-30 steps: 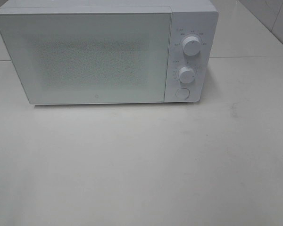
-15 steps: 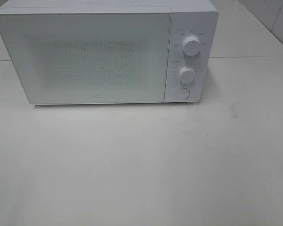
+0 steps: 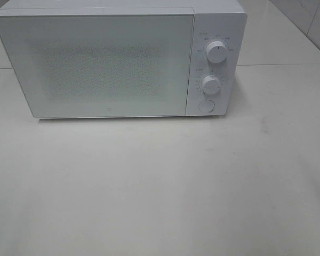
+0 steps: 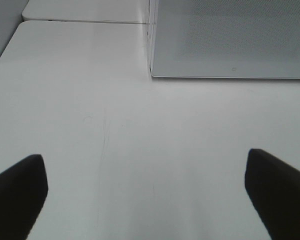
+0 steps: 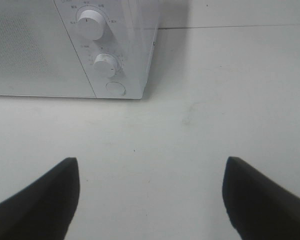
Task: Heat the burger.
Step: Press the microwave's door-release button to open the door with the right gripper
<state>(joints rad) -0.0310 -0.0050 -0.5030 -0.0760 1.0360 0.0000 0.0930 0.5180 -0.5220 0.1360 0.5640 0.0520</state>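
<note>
Exterior high shows the microwave [image 3: 112, 58] shut, burger unseen, perhaps inside. The left gripper [image 4: 145, 195] and right gripper [image 5: 150, 195] stand apart, empty. Next probably calls for turning the lower knob [image 3: 210, 84].

White microwave [image 3: 117, 61], speckled grey door [image 3: 98, 66]; white table [image 3: 160, 186]; black gripper fingers [image 4: 17, 192].

Overhead and wrist views of the setting. A glossy white surface [image 3: 160, 186] fills most of the field under soft, even light. It shows a faint reflection and a narrow shadow along the front of the white microwave [image 3: 112, 64] standing at its far side. A straight seam [image 3: 282, 65] divides the near slab from a second white slab behind. A small dark scuff [image 3: 265, 125] marks the surface to the right of the microwave, and a faint hairline scratch [image 4: 105, 140] shows in the left wrist view. A pale tiled wall [image 3: 314, 21] with thin grout lines occupies the far right corner.
</note>
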